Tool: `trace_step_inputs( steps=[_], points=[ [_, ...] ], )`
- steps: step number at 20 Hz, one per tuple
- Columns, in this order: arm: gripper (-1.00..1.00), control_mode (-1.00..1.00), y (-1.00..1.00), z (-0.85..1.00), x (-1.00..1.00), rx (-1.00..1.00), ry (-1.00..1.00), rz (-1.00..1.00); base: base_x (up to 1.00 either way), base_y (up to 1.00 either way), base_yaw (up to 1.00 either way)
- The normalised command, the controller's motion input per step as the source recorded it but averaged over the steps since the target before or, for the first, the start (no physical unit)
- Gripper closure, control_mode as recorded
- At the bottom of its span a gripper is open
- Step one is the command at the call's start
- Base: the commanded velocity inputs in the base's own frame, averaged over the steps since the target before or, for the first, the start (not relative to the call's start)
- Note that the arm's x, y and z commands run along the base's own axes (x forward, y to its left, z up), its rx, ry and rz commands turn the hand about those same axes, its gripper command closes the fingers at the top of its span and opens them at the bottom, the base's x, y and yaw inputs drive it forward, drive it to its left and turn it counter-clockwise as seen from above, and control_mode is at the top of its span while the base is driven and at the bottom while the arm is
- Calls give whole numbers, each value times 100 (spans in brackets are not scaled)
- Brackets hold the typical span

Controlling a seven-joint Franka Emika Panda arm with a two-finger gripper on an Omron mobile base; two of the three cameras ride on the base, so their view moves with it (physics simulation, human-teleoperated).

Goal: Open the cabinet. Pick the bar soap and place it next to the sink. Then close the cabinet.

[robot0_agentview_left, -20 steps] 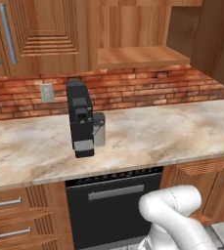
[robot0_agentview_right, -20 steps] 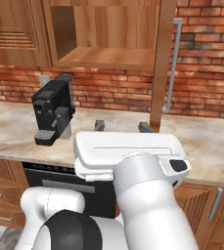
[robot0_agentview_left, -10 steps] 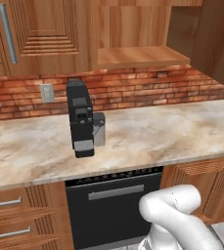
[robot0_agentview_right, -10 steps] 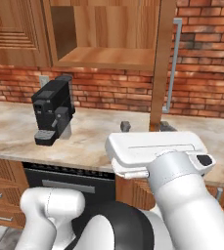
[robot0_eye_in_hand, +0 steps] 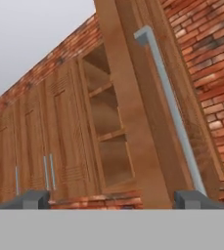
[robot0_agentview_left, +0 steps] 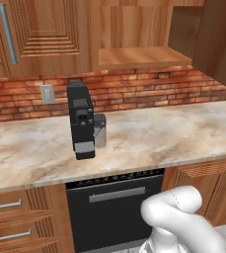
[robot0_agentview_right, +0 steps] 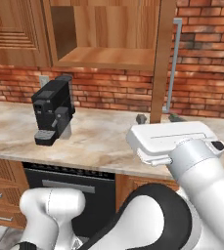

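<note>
Dark fingertips of my tool (robot0_eye_in_hand: 111, 199) stand wide apart at the bottom of the hand view, with nothing between them; I grip nothing. In the right base view the tool (robot0_agentview_right: 156, 117) sits low over the tabletop (robot0_agentview_right: 99, 141), just in front of the open door's lower edge.

The cabinet (robot0_agentview_right: 103, 34) is already open. Its door (robot0_eye_in_hand: 147, 102) stands swung out edge-on toward me, and the long silver bar handle (robot0_eye_in_hand: 169, 107) runs down its face between my fingertips and the brick wall (robot0_eye_in_hand: 206, 58). Inside, plain wooden shelves (robot0_eye_in_hand: 108, 135) are visible; the lower shelf (robot0_agentview_left: 141, 57) looks bare from the left base view.

Bar soap: I cannot find it in any view. The shelves I can see carry no small block, and parts of the cabinet interior are hidden by the door and frame.

Step in hand, by my judgement: closing the cabinet. The next move calls for bringing the tool round to the door's outer, handle side and pushing the door shut.

Also on the tabletop: a black coffee machine (robot0_agentview_right: 52, 110), well to the left. The sink is not identifiable.
</note>
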Motion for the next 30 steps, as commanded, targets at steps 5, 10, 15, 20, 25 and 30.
trace_step_inputs(
  steps=[5,10,15,20,25,30],
  points=[
    [-100,-100,-25,0,52,0,0,17,0,0,0],
    [-100,-100,-45,0,24,0,-3,16,0,0,0],
    [-100,-100,-20,0,26,0,-2,17,0,0,0],
    [-100,-100,-3,0,14,0,-4,17,0,0,0],
    [-100,-100,14,0,30,0,0,10,0,0,0],
    [-100,-100,45,0,30,-2,0,1,0,0,0]
  ],
)
